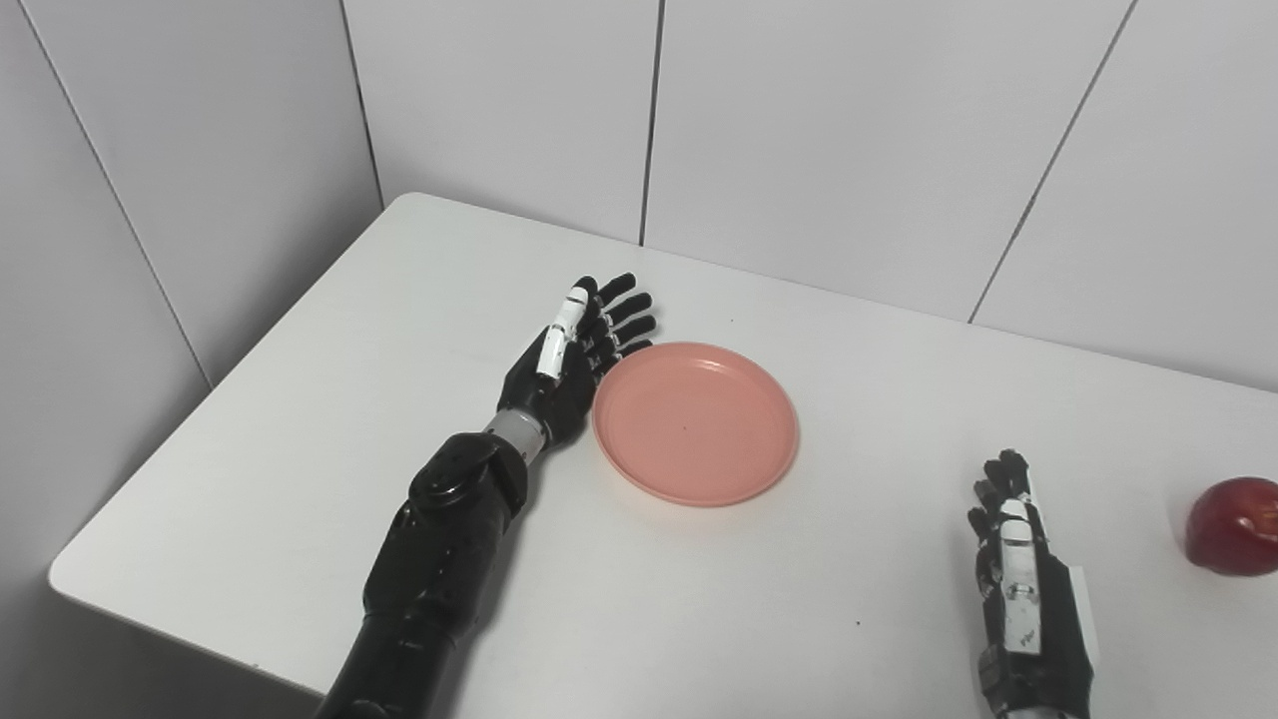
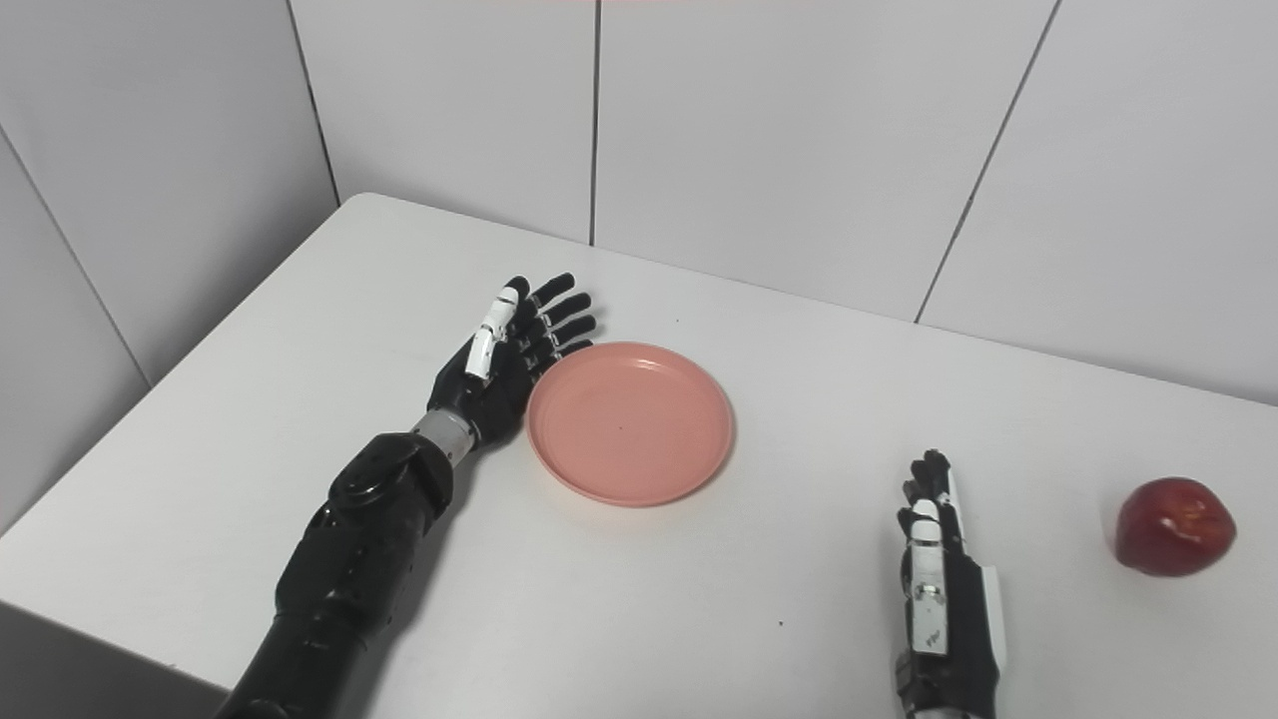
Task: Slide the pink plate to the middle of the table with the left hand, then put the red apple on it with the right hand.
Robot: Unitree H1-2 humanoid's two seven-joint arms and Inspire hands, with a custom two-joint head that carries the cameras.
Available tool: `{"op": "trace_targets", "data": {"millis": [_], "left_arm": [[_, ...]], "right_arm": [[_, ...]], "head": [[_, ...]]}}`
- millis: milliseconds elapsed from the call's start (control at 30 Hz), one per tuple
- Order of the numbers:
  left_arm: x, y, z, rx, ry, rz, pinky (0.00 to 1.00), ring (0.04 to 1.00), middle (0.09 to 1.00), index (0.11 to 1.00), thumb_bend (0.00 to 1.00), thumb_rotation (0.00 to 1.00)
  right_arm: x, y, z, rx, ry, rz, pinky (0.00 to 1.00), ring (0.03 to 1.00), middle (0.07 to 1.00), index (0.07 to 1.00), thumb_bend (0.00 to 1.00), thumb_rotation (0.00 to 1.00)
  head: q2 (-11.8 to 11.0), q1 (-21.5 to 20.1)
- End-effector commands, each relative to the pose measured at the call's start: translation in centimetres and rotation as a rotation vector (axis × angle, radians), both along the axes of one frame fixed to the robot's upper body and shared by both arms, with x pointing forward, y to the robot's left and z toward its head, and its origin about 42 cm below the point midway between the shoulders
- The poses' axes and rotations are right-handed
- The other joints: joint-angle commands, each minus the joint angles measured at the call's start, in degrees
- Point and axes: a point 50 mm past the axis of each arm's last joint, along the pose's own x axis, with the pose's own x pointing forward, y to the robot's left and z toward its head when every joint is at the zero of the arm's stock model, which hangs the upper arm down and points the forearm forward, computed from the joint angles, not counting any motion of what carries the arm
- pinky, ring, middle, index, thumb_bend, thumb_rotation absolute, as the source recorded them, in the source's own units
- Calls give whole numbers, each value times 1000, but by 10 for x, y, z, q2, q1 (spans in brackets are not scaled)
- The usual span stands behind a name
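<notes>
Resting flat on the white table point(image 1: 300, 479), the pink plate point(image 1: 696, 422) lies empty, its shallow rim showing all the way round. Against the plate's left edge stands the left hand point(image 1: 574, 359), set on its side with the palm turned toward the plate and the fingers point(image 1: 624, 310) stretched out straight and a little apart, reaching past the plate's far-left rim. The heel of the palm looks to be touching the rim, though the pictures do not settle whether the fingers touch it too; the hand grips nothing. Its black forearm point(image 1: 429, 559) runs back from the plate toward the near-left edge of the table.

To the right of the plate and nearer the robot, well apart from it, the right hand point(image 2: 934, 569) stands on its side on the table with its palm turned toward the plate and its fingers pointing away from the robot, close together and holding nothing; whether they are curled in or just laid straight cannot be told from here.

Farther right of the plate than that hand, the red apple point(image 2: 1174, 526) sits on the table on its own, untouched, well apart from the plate and clear of both hands.

Behind the plate, the table's far edge meets a wall of pale panels point(image 1: 499, 100).
</notes>
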Motion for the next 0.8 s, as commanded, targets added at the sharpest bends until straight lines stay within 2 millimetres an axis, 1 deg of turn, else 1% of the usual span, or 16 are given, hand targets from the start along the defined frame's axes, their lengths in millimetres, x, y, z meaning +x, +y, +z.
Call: {"op": "trace_targets", "data": {"millis": [0, 133, 267, 467, 600, 767], "left_arm": [[-4, -10, -2, 9, 30, -9, 871, 880, 884, 875, 362, 1000], [-7, -19, 2, 5, 20, -24, 870, 880, 884, 873, 353, 1000], [-10, -30, 5, -9, 20, -39, 893, 892, 895, 882, 357, 1000], [-16, -41, 8, -4, 38, -39, 880, 882, 882, 866, 355, 1000], [-20, -47, 10, -5, 39, -44, 875, 881, 883, 868, 353, 1000], [-26, -57, 15, 3, 39, -48, 877, 880, 882, 871, 348, 1000]], "right_arm": [[8, 4, 20, 14, -87, 3, 1000, 979, 971, 974, 236, 1000], [9, 5, 20, 8, -93, 7, 1000, 981, 972, 975, 237, 1000], [9, 6, 21, 3, -90, 2, 1000, 977, 970, 975, 238, 1000], [9, 8, 23, 12, -78, -2, 1000, 977, 976, 979, 261, 1000], [9, 11, 26, 11, -82, -5, 1000, 974, 973, 978, 232, 1000], [9, 14, 28, 13, -86, -20, 998, 970, 968, 972, 244, 1000]], "head": [[3, -4], [4, -8], [7, -13], [13, -24], [18, -40], [23, -53]]}}
